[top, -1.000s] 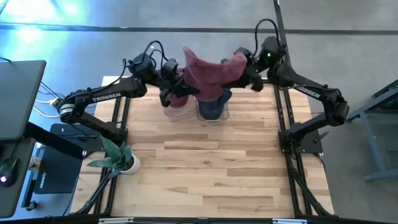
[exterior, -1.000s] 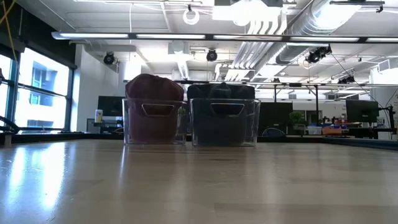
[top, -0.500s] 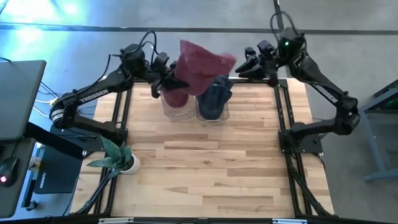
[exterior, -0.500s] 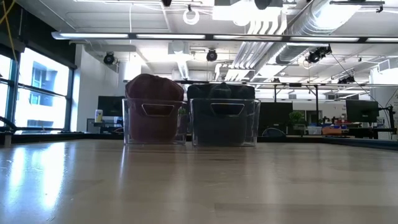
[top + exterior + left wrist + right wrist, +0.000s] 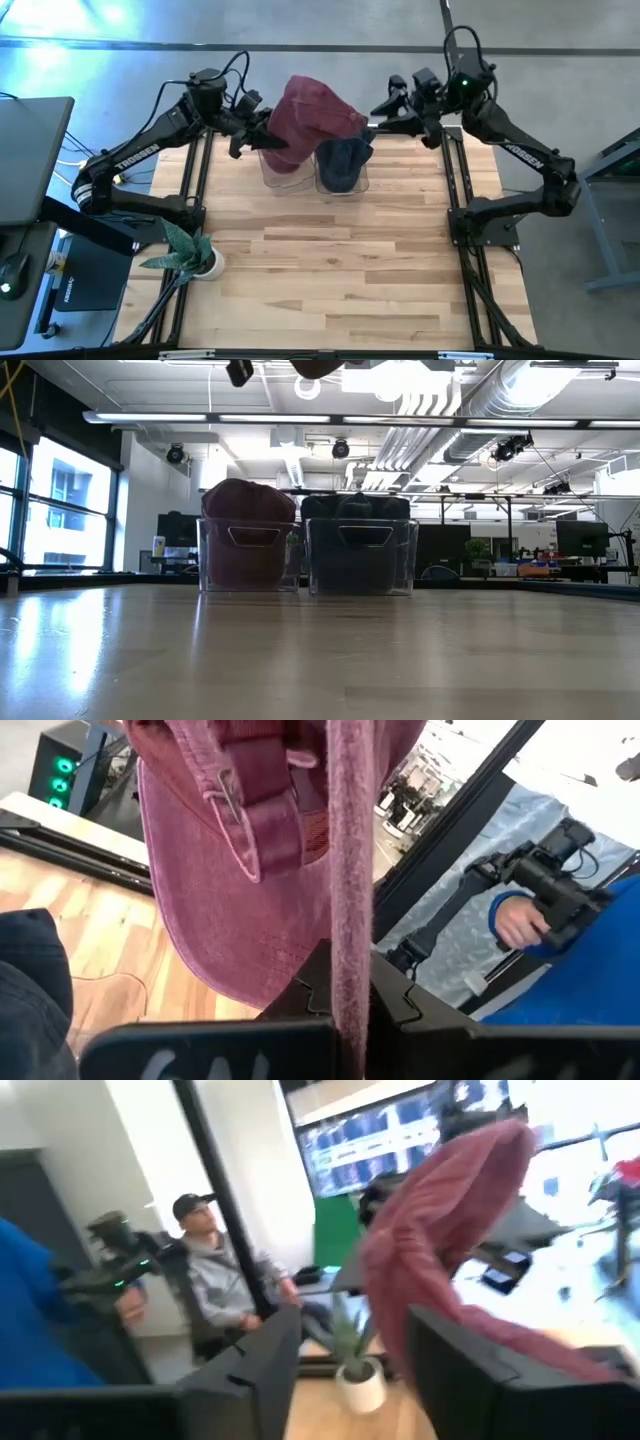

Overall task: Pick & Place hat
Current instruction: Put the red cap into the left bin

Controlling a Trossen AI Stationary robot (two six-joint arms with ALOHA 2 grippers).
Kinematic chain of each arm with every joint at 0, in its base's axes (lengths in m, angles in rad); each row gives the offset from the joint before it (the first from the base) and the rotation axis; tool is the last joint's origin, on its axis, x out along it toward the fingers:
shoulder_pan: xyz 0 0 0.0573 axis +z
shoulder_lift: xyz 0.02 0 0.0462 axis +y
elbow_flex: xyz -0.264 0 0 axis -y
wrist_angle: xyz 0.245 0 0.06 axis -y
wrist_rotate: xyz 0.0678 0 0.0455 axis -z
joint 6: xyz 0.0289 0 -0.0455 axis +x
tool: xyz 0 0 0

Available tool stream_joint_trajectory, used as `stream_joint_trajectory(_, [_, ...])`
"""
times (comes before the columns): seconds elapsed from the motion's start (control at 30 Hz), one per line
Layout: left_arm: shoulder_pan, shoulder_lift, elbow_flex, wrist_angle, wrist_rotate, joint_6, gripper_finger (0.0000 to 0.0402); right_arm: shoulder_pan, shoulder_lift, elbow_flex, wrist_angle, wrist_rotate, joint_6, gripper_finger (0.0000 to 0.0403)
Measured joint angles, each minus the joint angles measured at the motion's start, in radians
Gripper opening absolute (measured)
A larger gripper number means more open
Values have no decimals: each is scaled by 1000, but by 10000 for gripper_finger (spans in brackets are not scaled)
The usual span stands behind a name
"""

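Observation:
A maroon hat hangs high over two clear bins at the table's far middle. My left gripper is shut on it from its left side. My right gripper stands open just to the hat's right, with the hat beyond its fingertips. The left bin holds maroon hats and the right bin holds dark blue ones. Both bins rest on the tabletop. In the low view only the hat's lowest bit shows, at the top edge. My left gripper pinches an edge of the hat between its two fingers; the cloth shows edge-on as a thin strip in the gap. The fingers come in level from the table's left. The hat hangs clear above the bins, its back strap and buckle facing the wrist.
A potted plant stands at the table's left edge, with a dark monitor beyond it. People sit past the near edge; a blue-sleeved hand holds a controller. Bare wood spreads in front of the bins.
My right gripper has let go of the hat and drawn back a little toward the far right. My left gripper has carried the hat toward the table's left and rolled. The hat, spread between both grippers before, now hangs bunched from the left one.

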Motion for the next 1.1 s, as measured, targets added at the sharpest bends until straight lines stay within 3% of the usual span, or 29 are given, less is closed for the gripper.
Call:
stream_joint_trajectory(0.17, [-1,-5,0,-2,-5,-13,1,-22,1,8,-9,132,-105,242])
stream_joint_trajectory(0.27, [-1,-5,0,-2,-22,-13,1,13,9,8,1,178,-127,262])
stream_joint_trajectory(0.47, [-1,3,0,-1,-96,-7,1,101,14,8,-26,311,-81,258])
stream_joint_trajectory(0.6, [-1,17,0,-3,-145,-5,1,136,22,9,-16,318,-20,248])
stream_joint_trajectory(0.67, [-1,25,0,-1,-143,-5,1,156,24,9,-21,345,-46,243])
stream_joint_trajectory(0.83, [-45,64,1,0,-146,7,1,194,24,10,-60,533,-172,237])
stream_joint_trajectory(0.97, [-88,74,0,-1,-146,23,1,176,28,78,-291,627,-267,236])
stream_joint_trajectory(1.1, [-119,77,1,-2,-150,28,1,176,64,157,-441,584,-331,236])
